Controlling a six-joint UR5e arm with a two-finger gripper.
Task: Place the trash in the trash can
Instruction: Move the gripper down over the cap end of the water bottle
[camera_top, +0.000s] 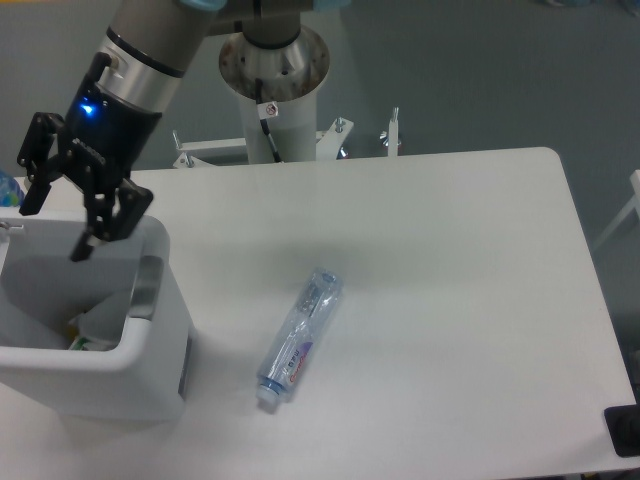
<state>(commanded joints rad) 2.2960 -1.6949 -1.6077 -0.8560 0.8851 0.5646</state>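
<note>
On the white table (450, 250), the bottle (298, 340) lies right of the bin (150, 340); above the bin, the gripper (55, 228) is spread wide, empty.

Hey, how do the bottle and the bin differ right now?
The bottle lies flat on its side on the table; the bin stands upright with its mouth open. The bottle is clear with a blue-and-white label, while the bin is opaque white with a grey tab. The bin is far bigger than the bottle. The open gripper hangs over the bin, well away from the bottle. Both rest on the table.
</note>
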